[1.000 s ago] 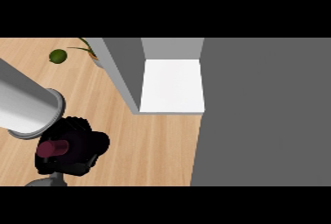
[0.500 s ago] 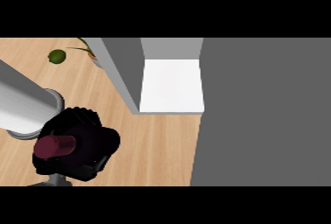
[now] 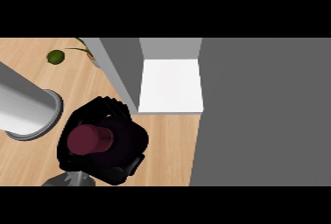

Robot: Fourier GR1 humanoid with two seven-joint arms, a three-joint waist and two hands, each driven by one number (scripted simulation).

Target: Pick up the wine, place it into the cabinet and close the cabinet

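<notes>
The wine (image 3: 90, 139) shows from above as a dark red round top. My left hand (image 3: 119, 151) is shut round it, and its black fingers hide the bottle's body. This hand hangs over the wooden counter (image 3: 161, 144), just left of and in front of the cabinet's opening. The cabinet's white inner shelf (image 3: 171, 85) lies bare. Its grey left side wall stands edge-on, close to the hand's far side. A grey cylinder on a round base, standing on the counter, crosses the left edge.
The cabinet's open grey door (image 3: 258, 109) fills the right half of the view. A small green round fruit (image 3: 56, 56) and a thin plant stem (image 3: 84, 48) lie on the counter at the far left.
My left hand has carried the wine to the right and a little farther away, nearer the open door and the shelf. It also looks larger, so higher. The grey cylinder stands still.
</notes>
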